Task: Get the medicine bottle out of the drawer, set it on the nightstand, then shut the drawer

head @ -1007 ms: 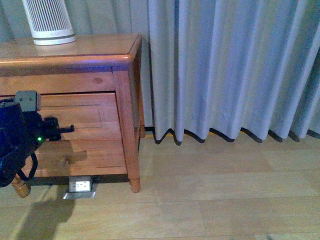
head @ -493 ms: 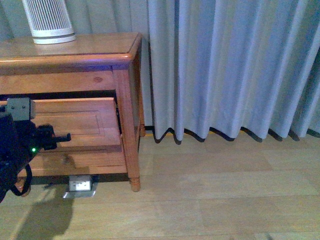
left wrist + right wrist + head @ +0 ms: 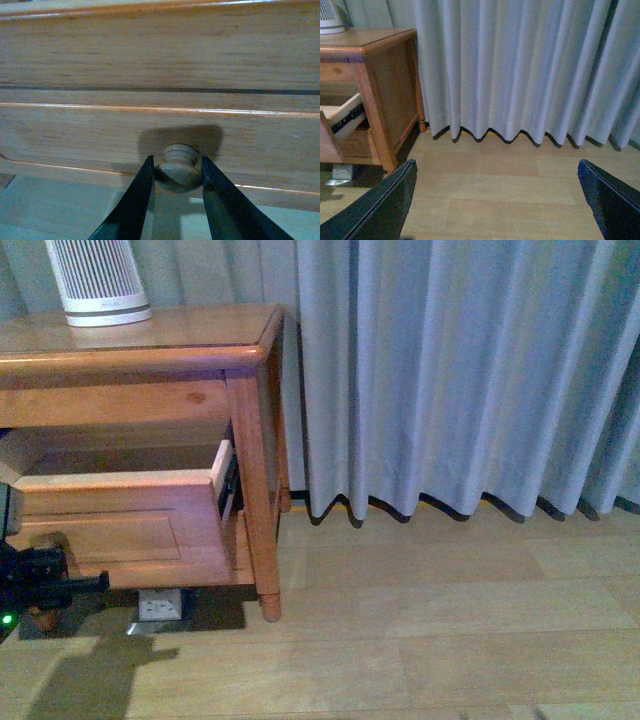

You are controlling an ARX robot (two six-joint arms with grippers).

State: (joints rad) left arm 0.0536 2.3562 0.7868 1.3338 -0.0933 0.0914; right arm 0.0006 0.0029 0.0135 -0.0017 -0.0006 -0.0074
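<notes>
- The left gripper (image 3: 177, 162) is at the front of the drawer (image 3: 120, 525). Its two black fingers (image 3: 137, 195) pinch the round wooden knob (image 3: 179, 171), one on each side, and both touch it.
- In the front view the dark left arm (image 3: 30, 578) sits at about 8 o'clock in the picture, low down and just in front of the drawer. A tiny green light glows on it.
- The drawer is open. It sticks far out of the nightstand (image 3: 250, 440), and a dark gap shows above it.
- Only part of the inside of the drawer can be seen, so I cannot tell where the medicine bottle is.
- A tall white thing with thin slats (image 3: 97, 280) stands on the flat top of the nightstand, at about 11 o'clock in the front view.
- A small grey box with a white face (image 3: 160, 607) lies on the floor under the nightstand, at about 7 o'clock.
- A long pale curtain (image 3: 450, 380) hangs at 3 o'clock from the nightstand, just beside it. Its wavy hem nearly reaches the wooden floor (image 3: 420, 630).
- The right gripper (image 3: 496, 162) is well apart from the nightstand, over the bare floor and facing the curtain. Its jaws are spread wide and hold nothing.
</notes>
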